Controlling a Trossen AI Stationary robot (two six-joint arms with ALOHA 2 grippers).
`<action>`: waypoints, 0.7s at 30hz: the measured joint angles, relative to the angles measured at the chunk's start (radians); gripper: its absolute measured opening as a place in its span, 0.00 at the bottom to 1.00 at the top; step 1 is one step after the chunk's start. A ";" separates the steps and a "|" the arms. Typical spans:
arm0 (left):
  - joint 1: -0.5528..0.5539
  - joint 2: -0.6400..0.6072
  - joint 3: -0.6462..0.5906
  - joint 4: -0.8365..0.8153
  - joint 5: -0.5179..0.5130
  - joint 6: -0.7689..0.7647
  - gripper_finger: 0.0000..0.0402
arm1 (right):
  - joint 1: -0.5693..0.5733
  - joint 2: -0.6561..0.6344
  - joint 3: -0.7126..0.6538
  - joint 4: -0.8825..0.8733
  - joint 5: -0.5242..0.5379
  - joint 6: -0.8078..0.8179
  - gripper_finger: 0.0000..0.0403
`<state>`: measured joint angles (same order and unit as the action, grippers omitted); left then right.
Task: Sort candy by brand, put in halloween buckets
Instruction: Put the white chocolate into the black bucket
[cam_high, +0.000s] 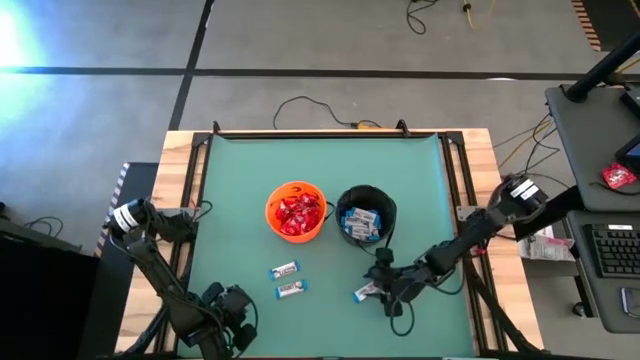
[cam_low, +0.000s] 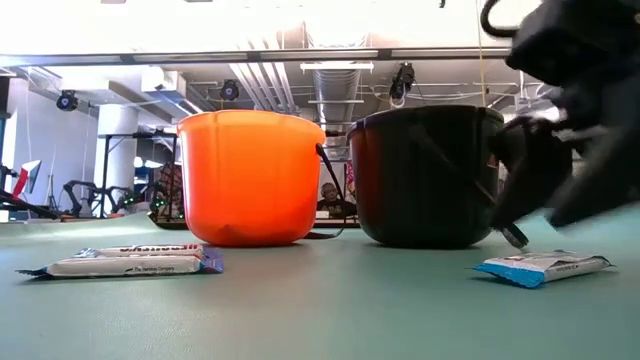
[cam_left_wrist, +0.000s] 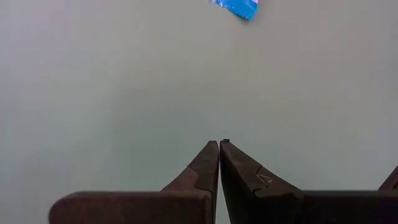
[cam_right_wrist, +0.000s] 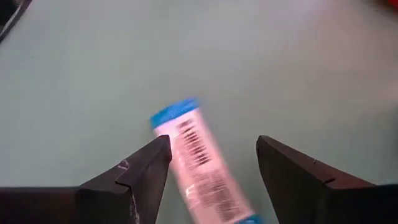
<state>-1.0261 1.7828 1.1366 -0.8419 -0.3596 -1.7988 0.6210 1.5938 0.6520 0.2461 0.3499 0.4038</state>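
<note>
On the green table (cam_high: 240, 190), near its middle: an orange bucket (cam_high: 295, 211) and a black bucket (cam_high: 366, 214), side by side, close together, upright, the orange one on the left in the high view. Inside the orange bucket, a heap of crinkly red packets (cam_high: 298, 214); inside the black bucket, several white-and-blue bars (cam_high: 361, 223). From the low view, the same two pails standing on the mat, orange bucket (cam_low: 251, 178) left of black bucket (cam_low: 428, 176), a thin handle hanging at the black one's side.

Still loose on the mat, nearer the front edge: three white-and-blue bars. Two of them in front of the orange bucket, one bar (cam_high: 284, 269) just behind another (cam_high: 291, 289), lying flat and apart. The third bar (cam_high: 366, 292) in front of the black bucket, flat on the mat, directly at the right gripper (cam_high: 385, 290).

Right gripper (cam_right_wrist: 213, 158) low over that third bar (cam_right_wrist: 202, 165), fingers spread wide, one on each side of the wrapper, neither finger clearly touching it; bar not lifted, lying between them with its blue end pointing away from the wrist. In the low view, the same bar (cam_low: 545, 267) flat on the table beneath the dark mass of the right arm.

Left gripper (cam_high: 228, 318) parked at the near left corner of the table, well apart from both buckets. Fingers pressed together tip to tip (cam_left_wrist: 219, 152), holding nothing, only bare mat below and the blue end of a wrapper (cam_left_wrist: 236, 7) at the far edge of its wrist view.
</note>
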 joint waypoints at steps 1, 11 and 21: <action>0.001 0.000 0.000 0.001 0.009 0.001 0.00 | -0.001 0.015 -0.003 0.018 -0.020 -0.032 0.57; 0.025 -0.001 0.000 0.001 0.120 -0.018 0.00 | -0.023 0.179 -0.008 0.217 -0.141 -0.146 0.63; 0.126 -0.001 0.007 -0.003 0.115 0.004 0.00 | -0.033 0.327 -0.009 0.286 -0.141 -0.188 0.47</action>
<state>-0.9001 1.7821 1.1438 -0.8451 -0.2443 -1.7953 0.5884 1.9211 0.6426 0.5319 0.2089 0.2157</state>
